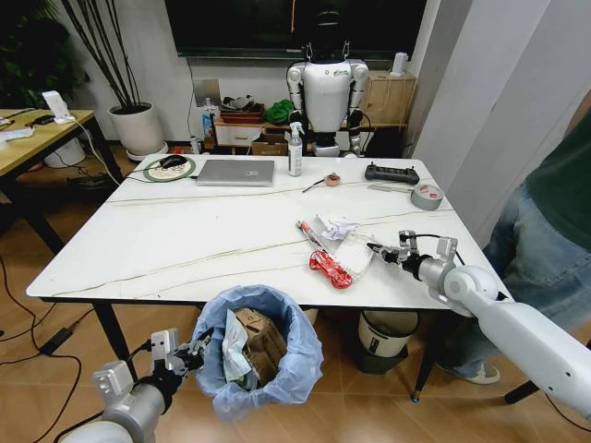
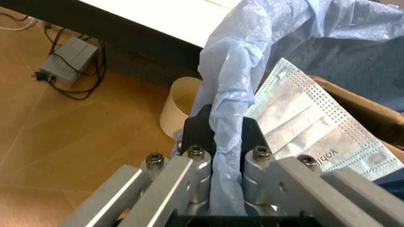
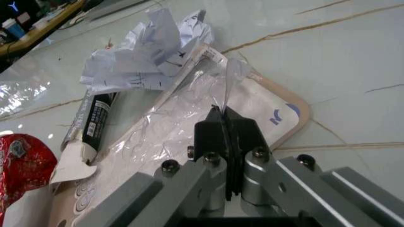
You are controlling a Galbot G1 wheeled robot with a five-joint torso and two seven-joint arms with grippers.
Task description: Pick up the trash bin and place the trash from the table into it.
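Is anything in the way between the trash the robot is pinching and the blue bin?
Nothing visible blocks it. The right gripper pinches the clear plastic wrapper on the table. The left gripper holds the trash bin below the table's near edge, mouth open upward. Only the red wrapper, bare tabletop and the edge lie between them.

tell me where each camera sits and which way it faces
Head: high, facing forward and down over the table; both arms show.
Left wrist: behind the left gripper, shut on the bin liner.
Right wrist: behind the right gripper, pinching a clear packet beside crumpled paper.
Shared: head and right wrist both show the paper and red wrapper.
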